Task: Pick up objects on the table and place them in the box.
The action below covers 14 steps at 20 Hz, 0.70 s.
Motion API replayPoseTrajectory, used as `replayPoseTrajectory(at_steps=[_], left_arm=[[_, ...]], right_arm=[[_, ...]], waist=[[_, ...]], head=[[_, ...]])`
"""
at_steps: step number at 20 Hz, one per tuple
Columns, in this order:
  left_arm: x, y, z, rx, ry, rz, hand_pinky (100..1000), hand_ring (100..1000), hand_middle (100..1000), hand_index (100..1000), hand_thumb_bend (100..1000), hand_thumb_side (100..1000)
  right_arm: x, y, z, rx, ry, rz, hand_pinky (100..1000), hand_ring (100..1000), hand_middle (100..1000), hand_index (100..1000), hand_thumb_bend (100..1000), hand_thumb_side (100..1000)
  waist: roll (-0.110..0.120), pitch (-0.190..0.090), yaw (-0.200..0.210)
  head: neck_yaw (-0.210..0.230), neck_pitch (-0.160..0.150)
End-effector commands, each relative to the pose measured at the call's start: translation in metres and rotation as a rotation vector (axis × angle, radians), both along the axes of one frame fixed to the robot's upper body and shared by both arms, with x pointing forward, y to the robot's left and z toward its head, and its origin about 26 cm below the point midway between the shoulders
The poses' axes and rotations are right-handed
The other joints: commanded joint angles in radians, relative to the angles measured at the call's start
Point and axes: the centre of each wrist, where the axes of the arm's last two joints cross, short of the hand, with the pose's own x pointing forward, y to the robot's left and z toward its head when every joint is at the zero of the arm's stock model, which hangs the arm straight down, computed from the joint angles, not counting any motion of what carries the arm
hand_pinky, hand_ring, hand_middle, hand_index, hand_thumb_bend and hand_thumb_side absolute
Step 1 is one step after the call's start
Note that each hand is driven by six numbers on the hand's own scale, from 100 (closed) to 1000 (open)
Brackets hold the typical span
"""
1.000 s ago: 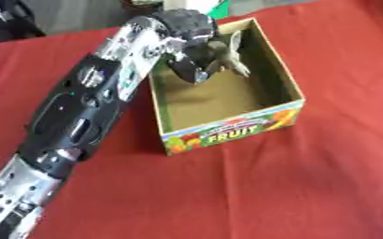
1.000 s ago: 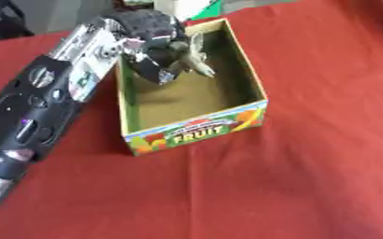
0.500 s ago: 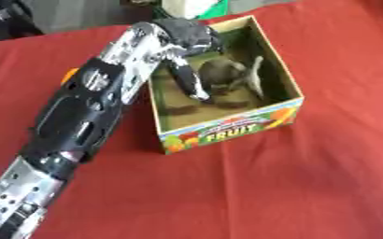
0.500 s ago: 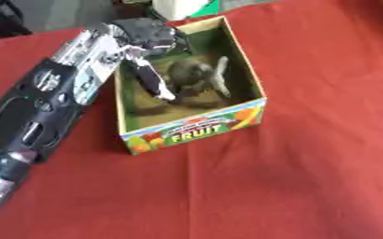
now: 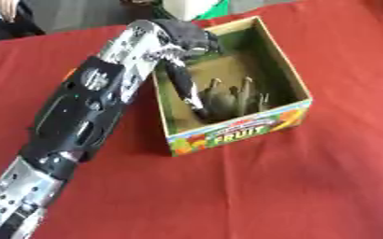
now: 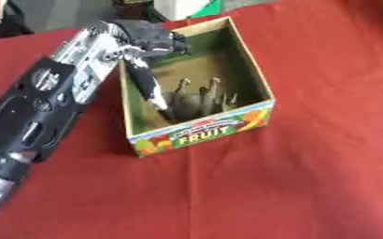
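A cardboard box with "FRUIT" printed on its front stands on the red tablecloth. Inside it, near the front wall, lies a grey-brown toy animal with its legs pointing up. My left hand hangs over the box's left rear corner, its fingers stretched slantwise down into the box beside the toy. Nothing is held in that hand. My right hand shows in neither view.
The red tablecloth spreads all around the box. Behind the table's far edge sit a white and green thing and a dark object at the upper left.
The left hand let go of the toy animal, which dropped to the box floor and now lies by the front wall. The fingers went from curled round it to straight.
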Motion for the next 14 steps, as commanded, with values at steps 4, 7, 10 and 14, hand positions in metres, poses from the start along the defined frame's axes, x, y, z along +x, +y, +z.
replayPoseTrajectory(at_steps=[4,7,10,14], left_arm=[[-0.027,0.013,0.046,-0.152,-0.183,-0.070,824,873,920,996,753,731],[-0.039,0.025,0.059,-0.232,-0.251,-0.090,810,854,901,980,688,728],[-0.047,0.041,0.065,-0.273,-0.291,-0.070,805,850,897,979,671,732],[-0.054,0.064,0.067,-0.280,-0.323,-0.003,806,853,899,988,674,740]], right_arm=[[-0.004,-0.002,0.005,-0.006,-0.016,-0.010,586,700,623,765,100,1000],[-0.005,-0.004,0.003,-0.003,-0.011,-0.021,587,700,623,765,100,1000],[-0.006,-0.007,0.001,0.000,-0.005,-0.035,587,701,623,764,100,1000],[-0.008,-0.009,-0.003,0.004,0.005,-0.050,587,701,624,764,100,1000]], waist=[[-0.021,-0.037,0.019],[-0.026,-0.045,0.035],[-0.032,-0.054,0.053],[-0.042,-0.067,0.080]], head=[[-0.011,0.018],[-0.017,0.026],[-0.021,0.034],[-0.023,0.046]])
